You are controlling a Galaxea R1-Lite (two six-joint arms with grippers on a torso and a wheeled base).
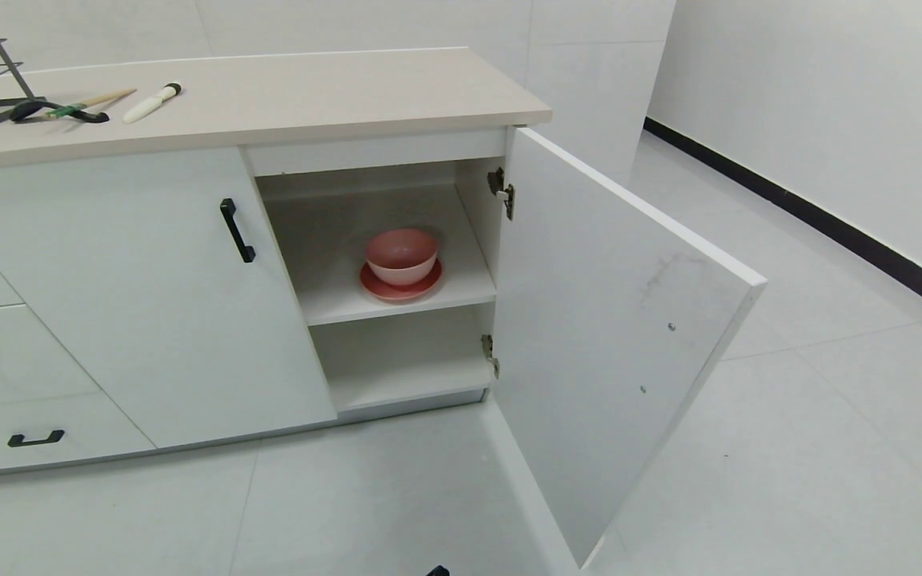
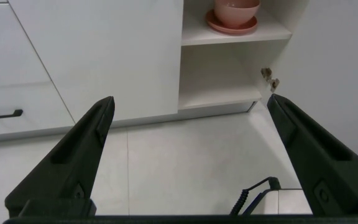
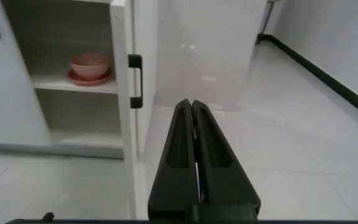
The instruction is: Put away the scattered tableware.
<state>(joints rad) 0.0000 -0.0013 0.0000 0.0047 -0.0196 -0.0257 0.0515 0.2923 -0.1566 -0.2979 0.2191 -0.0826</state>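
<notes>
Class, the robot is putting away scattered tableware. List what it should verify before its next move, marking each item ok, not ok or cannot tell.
1. Bowl sits on plate on the upper shelf: ok.
2. Cabinet door shut: not ok; it stands wide open.
3. Countertop cleared of utensils: not ok; a white-handled utensil and a wooden-handled utensil lie there.
4. Left gripper open, holding nothing: ok.
5. Right gripper free: ok; shut on nothing.
</notes>
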